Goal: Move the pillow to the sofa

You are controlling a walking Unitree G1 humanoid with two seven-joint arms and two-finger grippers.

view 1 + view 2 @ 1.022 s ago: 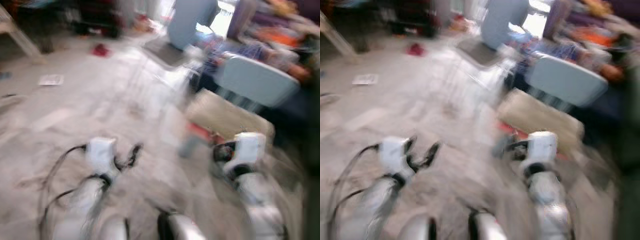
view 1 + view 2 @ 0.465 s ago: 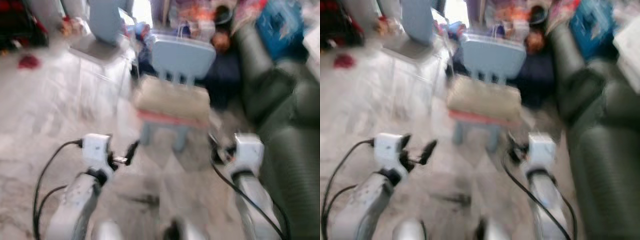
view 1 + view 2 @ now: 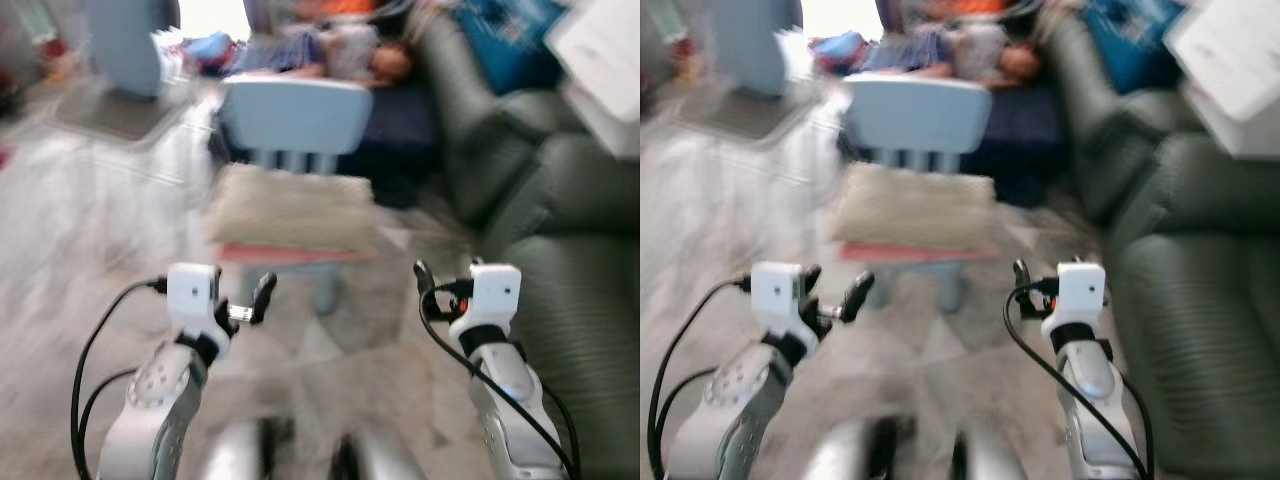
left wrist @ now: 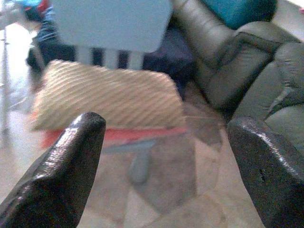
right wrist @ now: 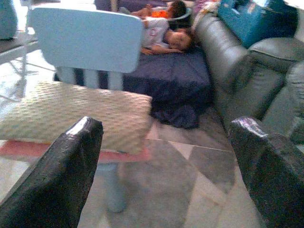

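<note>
While the head views are motion-blurred, fine detail is soft throughout.
Blur: far clutter at 12 o'clock is unreadable; a person [image 5: 164, 35] lies on a dark blue mattress [image 5: 175, 71] behind the chair, detail unclear.
Cut off: sofa [image 3: 580, 260] runs out of frame at 3 o'clock; white box [image 3: 600, 60] on it is clipped at 1 o'clock, teal item [image 5: 256, 19] beside it can't be identified.
Hidden: chair seat mostly covered by the pillow; only a red seat edge [image 3: 295, 255] and a blue leg [image 4: 137, 166] show.
Left arm: raised, forearm coming up from 7 o'clock, left gripper [image 3: 250, 305] pointing at 12 toward the chair, well short of it, above the floor.
Left pincer: fingers [image 4: 66, 166] spread wide, nothing between them.
Right arm: raised from 5 o'clock, right gripper [image 3: 1025, 285] pointing at 12, just beside the sofa front, not touching the pillow.
Right pincer: fingers [image 5: 61, 175] spread wide, empty.
Pillow: beige pillow [image 3: 290, 210] lies flat on the small light-blue chair [image 3: 295, 115], at 12 o'clock from the grippers, resting near the chair back; sofa sits at 3 o'clock of it, apart.
Floor: pale tiled floor [image 3: 90, 240] with grey patches between robot and chair.
Other chair: folding chair [image 3: 735, 130] at 10 o'clock, a blurred blue-grey backrest.
</note>
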